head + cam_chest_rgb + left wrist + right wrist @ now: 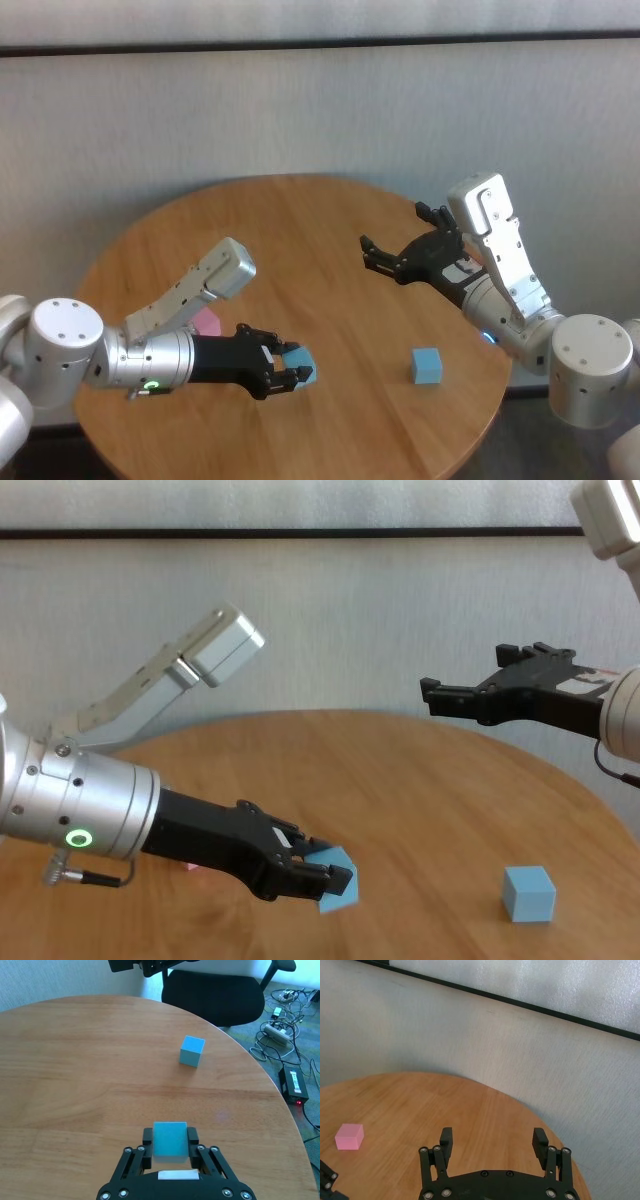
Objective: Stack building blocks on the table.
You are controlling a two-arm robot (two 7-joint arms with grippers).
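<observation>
My left gripper is shut on a light blue building block low over the near middle of the round wooden table. In the left wrist view the block sits between both fingers. A second light blue block rests on the table to the right, apart from both grippers. The pink block lies on the table behind my left forearm, partly hidden by it. My right gripper hangs open and empty above the table's right half.
A black office chair stands beyond the table's edge on the right side. Cables and a power strip lie on the floor there. A pale wall runs close behind the table.
</observation>
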